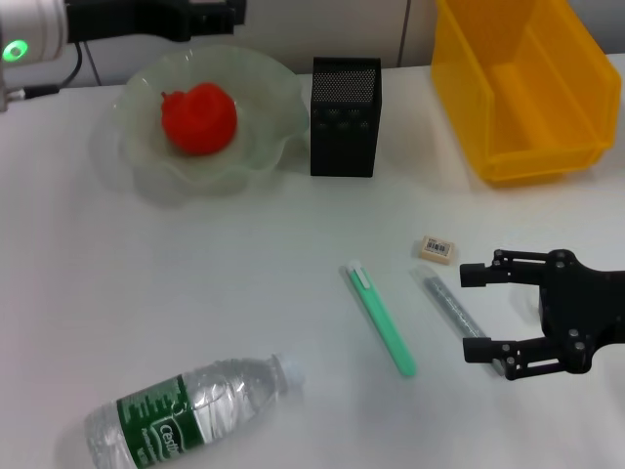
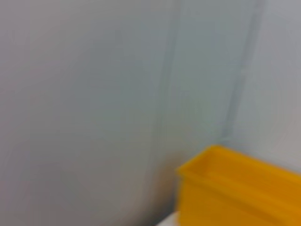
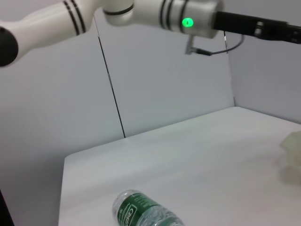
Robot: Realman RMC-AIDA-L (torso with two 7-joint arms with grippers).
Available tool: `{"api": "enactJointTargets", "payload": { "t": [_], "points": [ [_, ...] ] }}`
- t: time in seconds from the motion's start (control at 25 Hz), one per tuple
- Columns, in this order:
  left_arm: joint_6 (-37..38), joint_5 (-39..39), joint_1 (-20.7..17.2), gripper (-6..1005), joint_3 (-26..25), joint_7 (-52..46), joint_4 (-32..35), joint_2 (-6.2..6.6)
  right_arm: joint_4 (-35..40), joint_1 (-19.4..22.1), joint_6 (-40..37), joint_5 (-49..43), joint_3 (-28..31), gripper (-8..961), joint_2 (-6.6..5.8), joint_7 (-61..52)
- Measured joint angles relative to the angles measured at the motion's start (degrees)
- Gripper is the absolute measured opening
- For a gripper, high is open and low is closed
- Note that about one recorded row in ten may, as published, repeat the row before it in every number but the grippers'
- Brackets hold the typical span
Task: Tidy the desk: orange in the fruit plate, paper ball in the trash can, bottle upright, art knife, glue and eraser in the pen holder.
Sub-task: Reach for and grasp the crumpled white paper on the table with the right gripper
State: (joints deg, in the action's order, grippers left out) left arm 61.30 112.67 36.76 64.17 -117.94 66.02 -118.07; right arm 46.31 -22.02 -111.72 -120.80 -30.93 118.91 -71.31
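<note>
The orange [image 1: 199, 117] is seen plated; bottle [image 1: 186, 410] and eraser [image 1: 437, 248] remain untidied, right gripper [image 1: 476, 313] spread wide.

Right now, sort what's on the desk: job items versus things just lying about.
Job items:
red orange in the pale green ruffled glass fruit plate
clear plastic bottle, lying down
cream eraser
green art knife
clear glue stick
black mesh pen holder
yellow plastic trash can

Lying about:
nothing visible
</note>
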Motion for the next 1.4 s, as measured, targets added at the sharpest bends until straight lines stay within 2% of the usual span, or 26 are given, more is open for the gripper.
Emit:
{"api": "enactJointTargets", "payload": {
  "t": [0.16,0.2,0.28,0.48,0.56,0.6,0.64,0.72,0.76,0.8,0.92,0.96,1.08,1.16,1.4],
  "points": [
    [10.3,-9.3,-5.0,776,-0.3,6.4,1.6,0.54,0.6,-0.6,0.1,0.4,0.3,847,-0.29,-1.0],
    [10.3,-9.3,-5.0,784,-0.3,6.4,1.6,0.54,0.6,-0.6,0.1,0.4,0.3,847,-0.29,-1.0],
    [16.5,-12.7,-7.5,800,-1.3,9.8,1.6,0.47,1.2,-1.0,0.1,0.6,0.9,847,-0.50,-2.1],
    [28.1,-14.1,-12.2,832,-4.6,17.6,-0.8,0.07,6.7,-1.8,0.1,0.7,1.2,847,-0.59,-7.7],
    [28.9,-14.1,-12.8,831,-5.0,18.3,-1.4,0.19,11.2,-2.0,0.1,0.4,0.9,847,-0.59,-11.7],
    [31.4,-14.2,-13.4,831,-5.5,20.3,-3.8,0.65,11.2,-2.0,0.1,0.4,0.9,847,-0.59,-11.7],
    [31.4,-14.2,-13.4,830,-5.5,20.3,-3.8,0.65,15.9,-2.1,-0.2,-0.2,0.6,846,-0.61,-15.2],
    [31.4,-14.2,-13.4,829,-5.5,20.3,-3.8,0.65,18.3,-2.1,-0.3,-0.6,0.4,846,-0.60,-16.9],
    [37.5,-14.2,-13.8,828,-8.1,25.0,-10.9,2.14,24.2,-2.3,-0.5,-3.5,-1.4,847,-0.58,-22.6],
    [37.5,-14.2,-13.8,827,-8.1,25.0,-10.9,2.14,24.2,-2.3,-0.5,-3.5,-1.4,847,-0.58,-22.6],
    [39.6,-13.9,-13.9,826,-10.3,27.3,-14.0,2.55,31.9,-3.5,-0.8,-10.6,-5.1,847,-0.67,-32.5],
    [39.6,-13.9,-13.9,825,-10.3,27.3,-14.0,2.55,36.1,-5.0,-1.6,-16.6,-7.6,847,-0.87,-38.2],
    [40.3,-13.7,-14.4,823,-11.2,28.9,-15.7,2.85,38.9,-6.6,-2.8,-21.8,-9.9,847,-1.18,-42.9],
    [40.3,-13.7,-14.4,822,-11.2,28.9,-15.7,2.85,41.1,-9.3,-4.3,-30.4,-13.4,846,-1.70,-49.8],
    [40.3,-11.2,-15.2,818,-11.0,29.4,-16.0,2.45,41.3,-12.3,-3.9,-40.9,-18.1,846,-1.70,-57.1]
  ]
}}
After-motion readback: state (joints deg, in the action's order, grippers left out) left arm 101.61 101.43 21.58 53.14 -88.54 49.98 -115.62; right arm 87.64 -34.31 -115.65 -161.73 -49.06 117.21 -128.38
